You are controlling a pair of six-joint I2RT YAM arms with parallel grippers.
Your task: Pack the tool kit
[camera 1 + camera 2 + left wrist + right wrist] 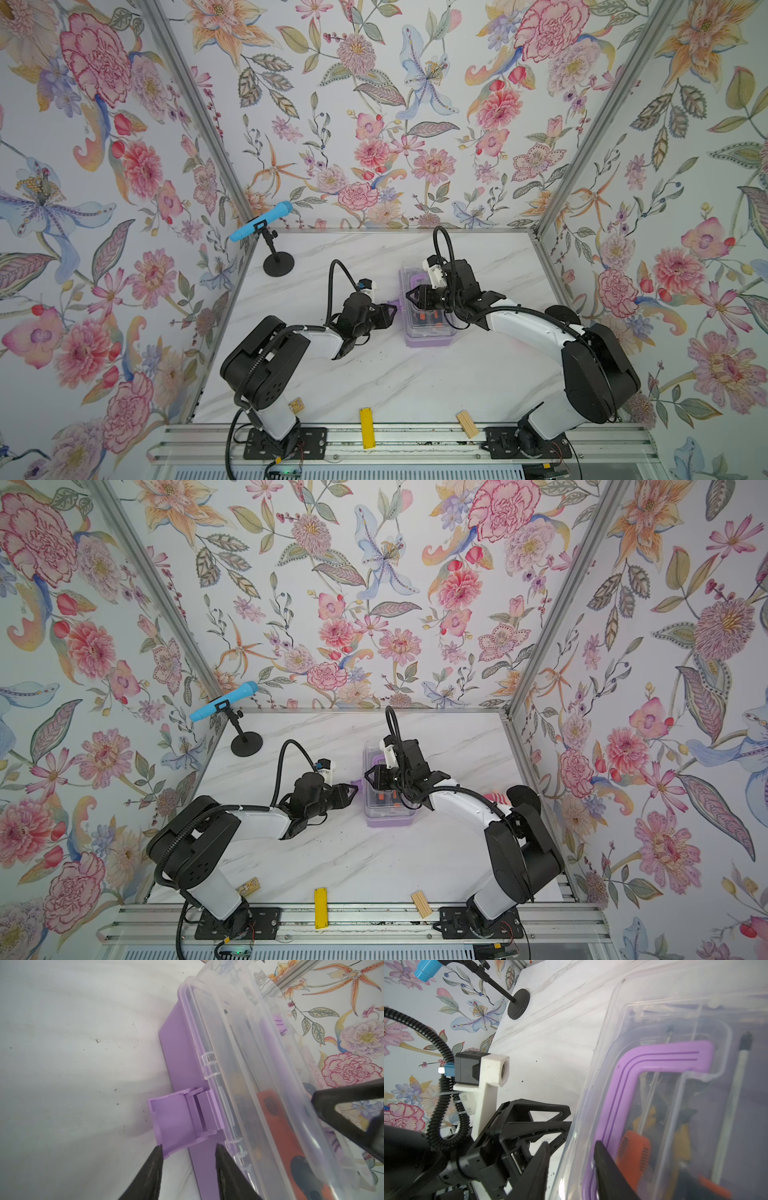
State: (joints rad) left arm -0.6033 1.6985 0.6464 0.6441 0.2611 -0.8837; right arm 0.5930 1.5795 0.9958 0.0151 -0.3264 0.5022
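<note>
1. Bar (366,428): flat, yellow, at the 6 o'clock edge of the surface (374,386), with its near end over the rail (415,442).

2. Block (467,424): small and wooden, just toward 3 o'clock of the bar on the same edge, tilted.

3. Case (428,341): near the middle of the surface, a little toward 1 o'clock, with its long axis running 12 to 6. The base is lilac. The clear lid (259,1076) is down on it.
   - Latch (172,1120): purple flap on the 9 o'clock side, swung out from the wall and not fastened.
   - Handle (654,1055): purple, lying flat on the lid.
   - Contents, blurred through the lid: an orange-and-black screwdriver (276,1126) and something yellow beside it.

4. Left pincer (188,1148): at 9 o'clock of the case, level with the latch. The jaws are partly apart. The end of the flap sits just ahead of and between the tips, and nothing is clamped.

5. Right pincer (572,1145): reaches in from 3 o'clock across the lid to its 9 o'clock edge. The jaws are partly apart. One finger (608,1167) lies on the lid over the handle. The other hangs outside the lid's side with a strip of surface showing between, so it grips nothing.

6. Microphone (261,226): blue, on a black stand (278,264) in the 10 o'clock corner, well apart from the case.
</note>
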